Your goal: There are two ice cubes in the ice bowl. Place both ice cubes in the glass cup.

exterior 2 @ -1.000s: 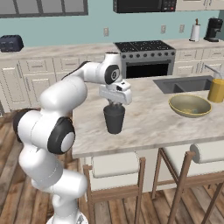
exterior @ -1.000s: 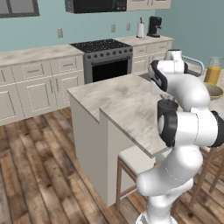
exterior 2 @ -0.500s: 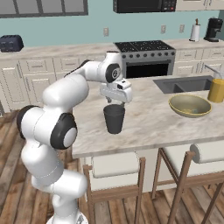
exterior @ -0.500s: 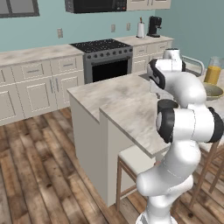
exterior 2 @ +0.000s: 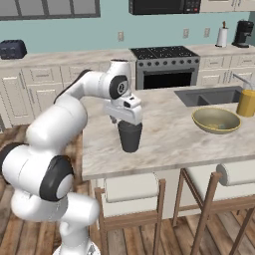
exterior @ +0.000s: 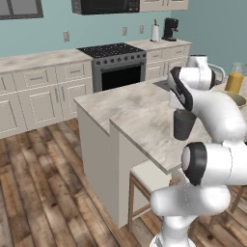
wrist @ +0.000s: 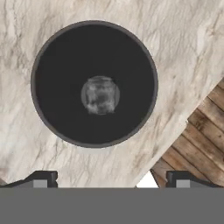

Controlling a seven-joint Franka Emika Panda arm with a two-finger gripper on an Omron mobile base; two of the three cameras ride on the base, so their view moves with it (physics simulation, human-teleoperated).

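A pale cube (wrist: 100,95) lies on the bottom of the dark cup (exterior 2: 130,136), dead centre when seen from the hand view. The cup stands upright on the marble bench (exterior 2: 169,134), near its front edge and toward the left end, where the wood floor (wrist: 192,144) shows just past the bench edge. The jaws (exterior 2: 125,118) hang off to one side of the cup's mouth, apart and holding nothing; in the hand view the two dark tips (wrist: 41,178) sit wide at either side of the bottom, with the cup's rim between and beyond them. In the left base view the cup (exterior: 184,124) stands just under the arm's wrist. The yellow-olive bowl (exterior 2: 216,120) rests well apart from the cup, toward the bench's right end, just in front of the sink (exterior 2: 209,95); whether a cube lies in it cannot be told. A glass of orange liquid (exterior 2: 246,102) stands just beside the bowl, near the right edge. Two stools (exterior 2: 131,188) stand under the front edge.
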